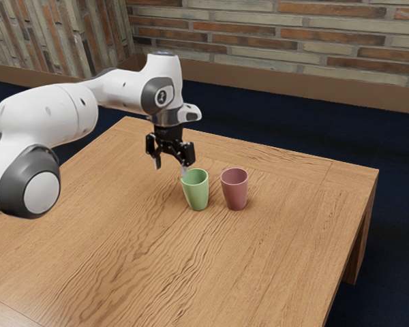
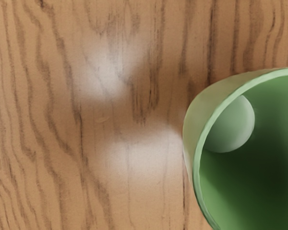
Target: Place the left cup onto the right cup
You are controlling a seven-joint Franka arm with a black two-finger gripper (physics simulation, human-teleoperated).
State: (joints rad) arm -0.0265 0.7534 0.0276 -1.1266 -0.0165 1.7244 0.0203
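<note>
A green cup point(image 1: 195, 189) stands upright on the wooden table point(image 1: 123, 259), with a dusty-pink cup point(image 1: 234, 188) upright just to the exterior view's right of it, a small gap between them. My black gripper point(image 1: 172, 164) hangs just to the exterior view's left of the green cup's rim, slightly above it, fingers apart and nothing between them. In the wrist view the green cup point(image 2: 245, 153) is seen from above, its hollow inside showing, off to one side of my hand.
The table's far edge and right edge point(image 1: 368, 197) drop off to a dark blue floor. A brick wall point(image 1: 293, 34) runs behind. My white arm point(image 1: 68, 129) reaches in from the exterior view's left.
</note>
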